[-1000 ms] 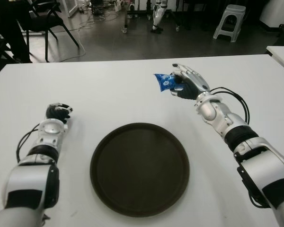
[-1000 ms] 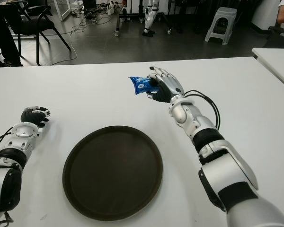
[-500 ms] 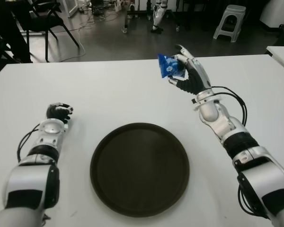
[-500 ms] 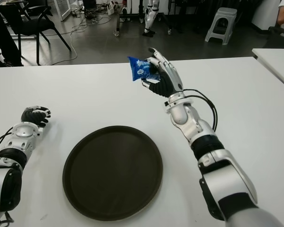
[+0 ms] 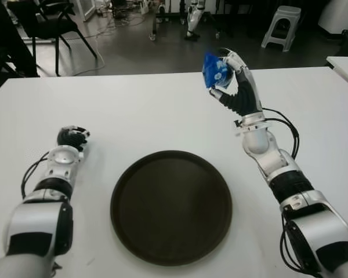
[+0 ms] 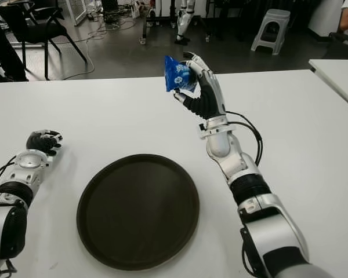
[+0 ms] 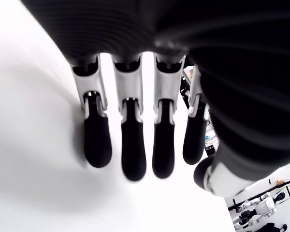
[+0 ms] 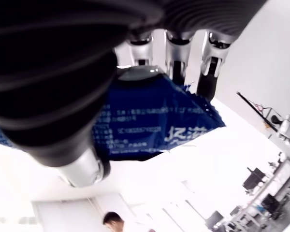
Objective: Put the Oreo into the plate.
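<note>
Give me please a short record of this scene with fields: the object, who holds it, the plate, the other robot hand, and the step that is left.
object: blue Oreo packet, raised above the white table
holder: right robot hand, fingers closed on the packet, beyond the plate and to its right
plate: dark round plate, nothing on it, near the front edge
other robot hand: left robot hand, fingers curled, holding nothing, left of the plate
step left: packet not yet in the plate
</note>
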Robot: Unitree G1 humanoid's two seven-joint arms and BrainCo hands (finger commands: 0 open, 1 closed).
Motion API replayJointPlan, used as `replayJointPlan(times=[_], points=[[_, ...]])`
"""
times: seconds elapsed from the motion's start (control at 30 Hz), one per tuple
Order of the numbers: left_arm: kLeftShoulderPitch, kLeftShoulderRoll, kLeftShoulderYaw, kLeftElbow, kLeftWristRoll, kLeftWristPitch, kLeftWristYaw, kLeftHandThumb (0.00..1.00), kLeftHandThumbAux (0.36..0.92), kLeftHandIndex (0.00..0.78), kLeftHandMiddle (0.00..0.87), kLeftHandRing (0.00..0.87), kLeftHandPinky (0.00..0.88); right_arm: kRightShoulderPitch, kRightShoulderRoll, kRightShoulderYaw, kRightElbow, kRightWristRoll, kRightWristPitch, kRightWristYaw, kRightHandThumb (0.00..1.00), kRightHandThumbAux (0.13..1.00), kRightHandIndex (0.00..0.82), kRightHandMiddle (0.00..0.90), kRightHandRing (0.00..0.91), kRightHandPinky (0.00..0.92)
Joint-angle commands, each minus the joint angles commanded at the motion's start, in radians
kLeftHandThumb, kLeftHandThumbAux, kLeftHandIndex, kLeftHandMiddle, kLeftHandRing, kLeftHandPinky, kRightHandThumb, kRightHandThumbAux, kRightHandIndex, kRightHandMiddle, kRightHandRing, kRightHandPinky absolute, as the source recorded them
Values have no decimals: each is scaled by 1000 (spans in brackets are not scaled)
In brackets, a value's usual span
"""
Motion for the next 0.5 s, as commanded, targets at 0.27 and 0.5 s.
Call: replayJointPlan(times=[0.27,0.5], points=[[-3,0,-6,0,7,7,13,692,720,416,416,386,328,6,28,-20,20,52,35,59,708,719,419,183,200,268],[-3,-1,-4,2,3,8,13,694,719,414,336,324,306,10,47,-38,24,81,83,110,708,718,420,133,158,204]])
